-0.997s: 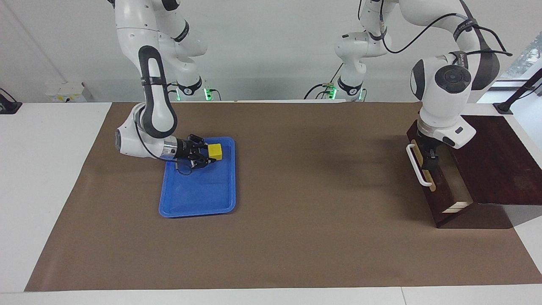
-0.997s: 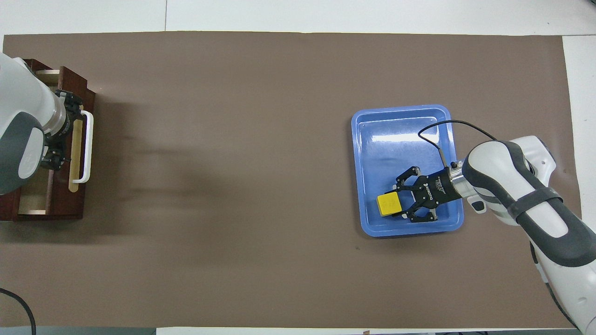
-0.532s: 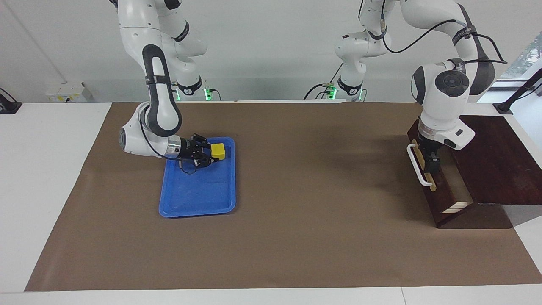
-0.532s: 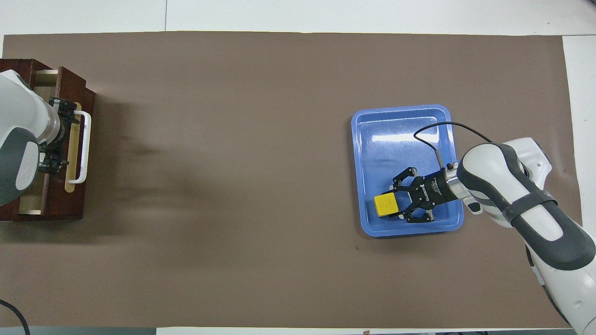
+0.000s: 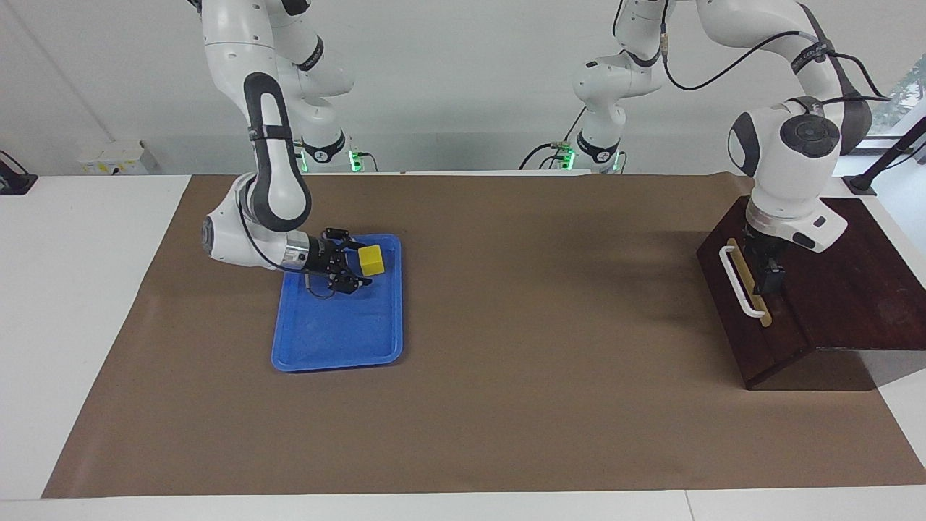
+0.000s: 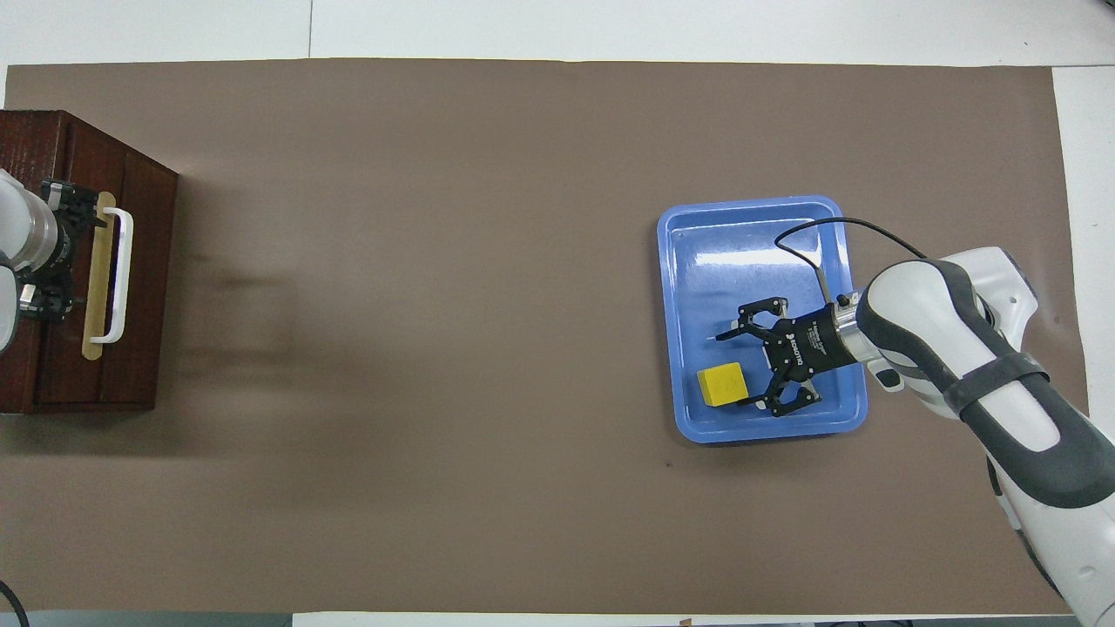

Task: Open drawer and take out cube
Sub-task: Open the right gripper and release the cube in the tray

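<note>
The yellow cube (image 5: 371,260) (image 6: 721,385) rests on the blue tray (image 5: 340,340) (image 6: 749,235), at the tray's end nearer to the robots. My right gripper (image 5: 355,263) (image 6: 730,369) is low over the tray beside the cube, open, with the fingers spread apart and off the cube. The dark wooden drawer (image 5: 732,312) (image 6: 139,287) sits pushed flush into its box at the left arm's end of the table, its white handle (image 5: 741,284) (image 6: 118,274) facing the table's middle. My left gripper (image 5: 768,273) (image 6: 54,248) is open at the top edge of the drawer front, beside the handle.
A brown mat (image 5: 550,347) covers the table between the tray and the dark wooden box (image 5: 854,289) (image 6: 35,139). White table strips (image 5: 72,289) border the mat.
My right gripper has opened and let the cube go onto the tray. The left arm has moved toward the box and the drawer has slid shut.
</note>
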### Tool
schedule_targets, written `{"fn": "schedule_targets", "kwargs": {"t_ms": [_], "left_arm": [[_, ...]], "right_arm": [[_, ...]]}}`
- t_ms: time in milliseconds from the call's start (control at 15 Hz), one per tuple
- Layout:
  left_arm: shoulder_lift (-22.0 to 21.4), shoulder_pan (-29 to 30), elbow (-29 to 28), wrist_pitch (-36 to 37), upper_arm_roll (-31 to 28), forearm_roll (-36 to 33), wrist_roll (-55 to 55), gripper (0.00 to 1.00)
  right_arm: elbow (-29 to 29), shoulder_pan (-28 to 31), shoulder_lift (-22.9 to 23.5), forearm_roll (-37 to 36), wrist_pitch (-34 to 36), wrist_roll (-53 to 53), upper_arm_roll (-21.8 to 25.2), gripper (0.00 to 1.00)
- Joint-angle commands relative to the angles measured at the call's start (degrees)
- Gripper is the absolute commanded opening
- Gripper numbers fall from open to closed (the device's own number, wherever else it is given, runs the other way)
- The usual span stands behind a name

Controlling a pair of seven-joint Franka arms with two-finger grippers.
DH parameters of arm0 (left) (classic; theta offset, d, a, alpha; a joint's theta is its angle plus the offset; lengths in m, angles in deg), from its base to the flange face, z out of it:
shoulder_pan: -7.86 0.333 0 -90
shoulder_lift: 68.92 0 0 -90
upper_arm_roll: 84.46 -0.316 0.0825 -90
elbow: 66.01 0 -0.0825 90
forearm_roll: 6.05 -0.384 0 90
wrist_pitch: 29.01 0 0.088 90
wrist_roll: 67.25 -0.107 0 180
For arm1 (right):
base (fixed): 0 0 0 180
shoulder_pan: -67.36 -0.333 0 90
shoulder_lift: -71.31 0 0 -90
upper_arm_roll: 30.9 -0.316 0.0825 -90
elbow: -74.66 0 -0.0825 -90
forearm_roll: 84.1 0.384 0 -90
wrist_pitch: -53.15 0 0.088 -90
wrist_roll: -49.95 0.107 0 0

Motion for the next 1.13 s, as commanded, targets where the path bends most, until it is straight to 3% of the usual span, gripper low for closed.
{"fn": "schedule_targets", "kwargs": {"t_ms": [0, 199, 465, 665, 864, 1064], "left_arm": [[-1.1, -0.8, -0.6, -0.4, 0.3, -1.3, -0.7, 1.00], [-0.5, -3.6, 4.7, 5.7, 0.9, 0.9, -2.4, 1.00], [-0.6, -9.0, 11.7, 12.4, 1.1, 12.4, -11.1, 1.00], [-1.1, -10.6, 18.8, 19.5, 1.3, 19.7, -18.6, 1.00], [-1.4, -11.3, 22.1, 25.7, 2.4, 20.6, -27.4, 1.00], [-1.9, -10.8, 24.1, 30.4, 2.5, 20.7, -43.8, 1.00]], "right_arm": [[3.1, -0.1, -2.2, -1.2, -0.3, 1.8, 0.0, 1.00], [6.8, -0.1, -5.1, -10.8, -0.1, 1.6, -0.2, 1.00], [16.0, 0.0, -5.3, -22.0, 6.7, -2.0, -0.3, 1.00], [20.8, 0.0, -5.6, -30.0, 10.5, -11.8, -0.3, 1.00], [25.1, 0.3, -5.6, -37.4, 13.9, -20.7, -0.3, 1.00], [26.5, 1.1, -7.3, -39.1, 16.2, -30.4, -0.1, 1.00]]}}
